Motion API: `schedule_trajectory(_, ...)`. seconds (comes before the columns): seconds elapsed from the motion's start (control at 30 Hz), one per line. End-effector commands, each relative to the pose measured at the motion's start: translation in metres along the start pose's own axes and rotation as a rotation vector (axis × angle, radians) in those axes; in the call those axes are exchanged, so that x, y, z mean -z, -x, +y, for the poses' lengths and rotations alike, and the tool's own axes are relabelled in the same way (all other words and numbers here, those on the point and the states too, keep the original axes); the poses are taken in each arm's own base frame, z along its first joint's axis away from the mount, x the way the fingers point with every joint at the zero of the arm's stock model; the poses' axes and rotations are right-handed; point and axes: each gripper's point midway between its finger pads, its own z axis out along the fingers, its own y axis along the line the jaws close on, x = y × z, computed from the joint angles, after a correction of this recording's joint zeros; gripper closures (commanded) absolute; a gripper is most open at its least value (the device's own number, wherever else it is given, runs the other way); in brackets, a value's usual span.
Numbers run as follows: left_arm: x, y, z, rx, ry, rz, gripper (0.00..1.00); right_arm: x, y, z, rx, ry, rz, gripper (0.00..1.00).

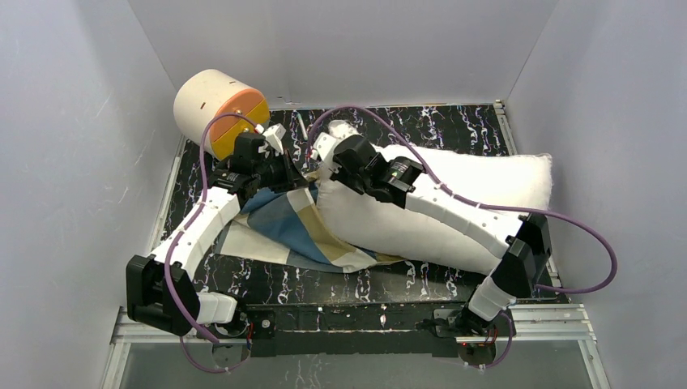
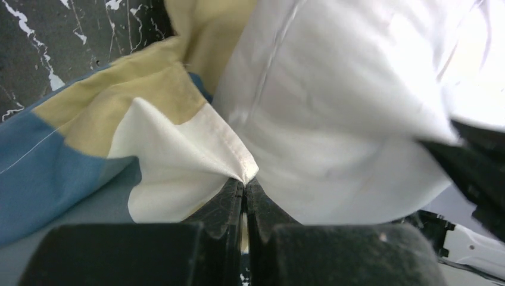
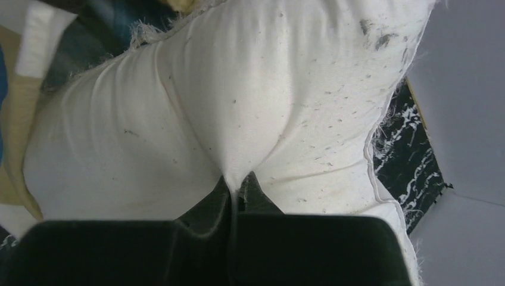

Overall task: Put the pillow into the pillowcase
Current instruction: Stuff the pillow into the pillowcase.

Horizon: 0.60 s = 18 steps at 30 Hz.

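The white pillow lies across the dark marbled table, its left end resting on the blue, tan and cream pillowcase. My left gripper is shut on the cream hem of the pillowcase, pinching it at the jaw tips, with the pillow right beside it. My right gripper is shut on a fold of the pillow near its left end, the cloth pulled into a peak between the jaws. A strip of pillowcase shows at the left edge of the right wrist view.
A cream-and-orange cylinder lies at the back left, close behind my left gripper. White walls enclose the table on the left, back and right. The right arm stretches over the pillow. Purple cables arc above both arms.
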Motion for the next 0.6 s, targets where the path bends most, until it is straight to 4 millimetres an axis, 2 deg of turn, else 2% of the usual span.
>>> schedule_trajectory(0.0, 0.006, 0.021, -0.019, 0.028, -0.058, -0.048, 1.0, 0.045, 0.016, 0.003, -0.092, 0.097, -0.03, 0.99)
schedule_trajectory(0.1, 0.003, 0.019, -0.011, 0.043, -0.017, -0.035, 1.0, 0.052, 0.015, -0.011, -0.11, 0.042, 0.014, 0.99)
schedule_trajectory(0.17, 0.002, 0.015, -0.004, 0.048, 0.02, -0.017, 1.0, 0.057, 0.017, -0.008, -0.109, 0.078, 0.03, 0.99)
schedule_trajectory(0.27, 0.001, 0.012, 0.002, 0.046, 0.045, -0.017, 1.0, 0.062, 0.01, 0.017, -0.111, 0.218, 0.09, 0.99)
schedule_trajectory(0.4, 0.001, 0.013, 0.003, 0.045, 0.049, -0.022, 1.0, 0.059, -0.03, 0.059, -0.121, 0.376, 0.26, 0.99)
schedule_trajectory(0.47, 0.002, 0.015, 0.0, 0.05, 0.036, -0.024, 1.0, 0.053, -0.044, 0.078, -0.138, 0.422, 0.294, 0.99)
schedule_trajectory(0.57, 0.004, 0.018, -0.007, 0.053, 0.014, -0.027, 1.0, 0.046, -0.048, 0.102, -0.182, 0.483, 0.296, 0.99)
